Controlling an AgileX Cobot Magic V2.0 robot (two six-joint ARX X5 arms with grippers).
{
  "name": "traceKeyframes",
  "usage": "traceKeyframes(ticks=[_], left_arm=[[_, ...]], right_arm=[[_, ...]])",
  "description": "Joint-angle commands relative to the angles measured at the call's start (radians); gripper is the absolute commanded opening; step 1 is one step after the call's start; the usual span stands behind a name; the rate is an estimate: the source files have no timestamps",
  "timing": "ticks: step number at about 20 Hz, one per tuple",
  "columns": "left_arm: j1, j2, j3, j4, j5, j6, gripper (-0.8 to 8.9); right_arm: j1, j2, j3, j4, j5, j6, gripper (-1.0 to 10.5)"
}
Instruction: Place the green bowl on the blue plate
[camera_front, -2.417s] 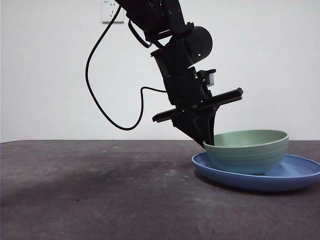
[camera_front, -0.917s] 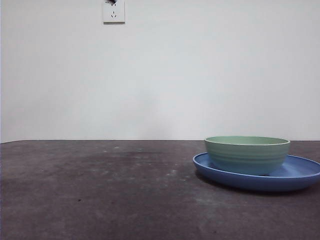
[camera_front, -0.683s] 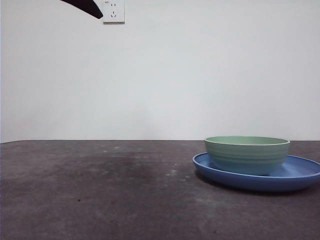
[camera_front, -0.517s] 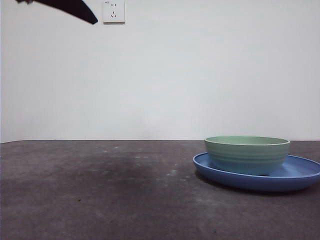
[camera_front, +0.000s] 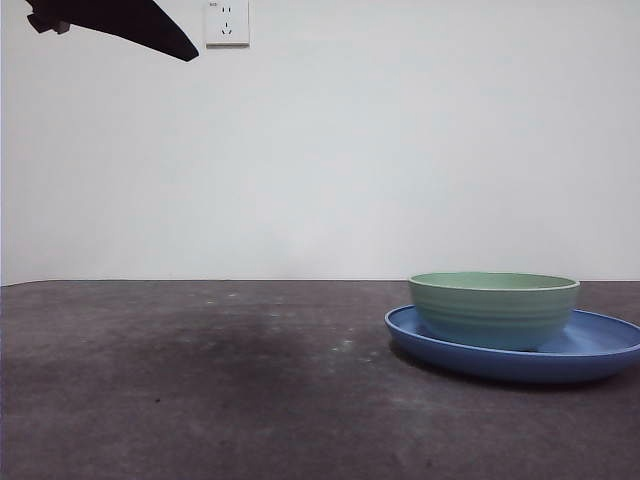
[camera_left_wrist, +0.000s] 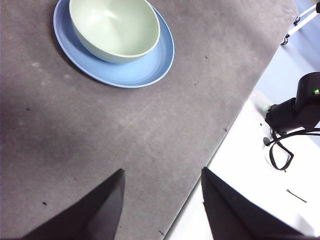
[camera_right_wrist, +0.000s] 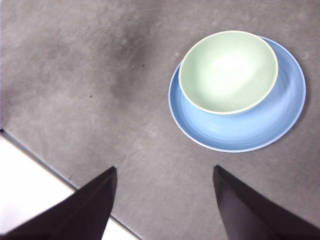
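Note:
The green bowl (camera_front: 494, 308) stands upright inside the blue plate (camera_front: 600, 350) at the right of the table in the front view, nothing touching it. In the left wrist view the bowl (camera_left_wrist: 114, 27) and plate (camera_left_wrist: 150, 67) lie far from my left gripper (camera_left_wrist: 162, 172), which is open and empty, high above the table. In the right wrist view the bowl (camera_right_wrist: 227, 71) sits toward one side of the plate (camera_right_wrist: 250, 131); my right gripper (camera_right_wrist: 164, 169) is open, empty and high above. A black arm tip (camera_front: 150, 28) shows at the front view's top left corner.
A white wall socket (camera_front: 227, 22) is on the back wall. The dark grey table (camera_front: 200, 380) ends at an edge (camera_left_wrist: 220, 135) in the left wrist view, with a black arm base and cable (camera_left_wrist: 292, 112) beyond it. A table edge (camera_right_wrist: 45, 162) also shows in the right wrist view.
The arm that stood at the bowl's rim has let go and risen away. The bowl now sits level on the plate. A black arm tip has come in at the top left corner.

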Motion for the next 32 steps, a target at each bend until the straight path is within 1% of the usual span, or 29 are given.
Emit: traceKeyframes(ticks=[1,4,7,12,14,16,18,21,24,28,32], left_arm=[[-0.006,0.004,0.010,0.009,0.010,0.013,2.48],[-0.006,0.004,0.010,0.009,0.010,0.013,2.49],[-0.006,0.004,0.010,0.008,0.010,0.013,2.49],[-0.006,0.004,0.010,0.008,0.010,0.016,2.49],[-0.006,0.004,0.010,0.008,0.010,0.016,2.49],[-0.006,0.004,0.010,0.008,0.010,0.017,2.49],[-0.006,0.004,0.010,0.008,0.010,0.021,2.49],[-0.006,0.004,0.010,0.009,0.010,0.024,2.49],[-0.006,0.004,0.010,0.009,0.010,0.024,2.49],[-0.006,0.004,0.010,0.008,0.010,0.023,2.49],[-0.006,0.004,0.010,0.008,0.010,0.024,2.49]], right_arm=[[0.003,0.010,0.018,0.008,0.066,0.060,3.1],[0.003,0.019,0.011,0.030,0.181,0.121,3.1],[-0.005,0.036,-0.025,0.100,0.240,0.182,3.1],[-0.042,0.089,-0.139,0.238,0.238,0.241,3.1],[-0.060,0.122,-0.188,0.296,0.237,0.249,3.1],[-0.082,0.161,-0.225,0.345,0.232,0.249,3.1],[-0.113,0.229,-0.254,0.411,0.187,0.247,3.1],[-0.134,0.348,-0.256,0.482,0.179,0.235,3.1],[-0.135,0.469,-0.256,0.562,0.165,0.219,3.1],[-0.135,0.608,-0.256,0.678,0.158,0.220,3.1],[-0.135,0.693,-0.256,0.739,0.158,0.217,3.1]])
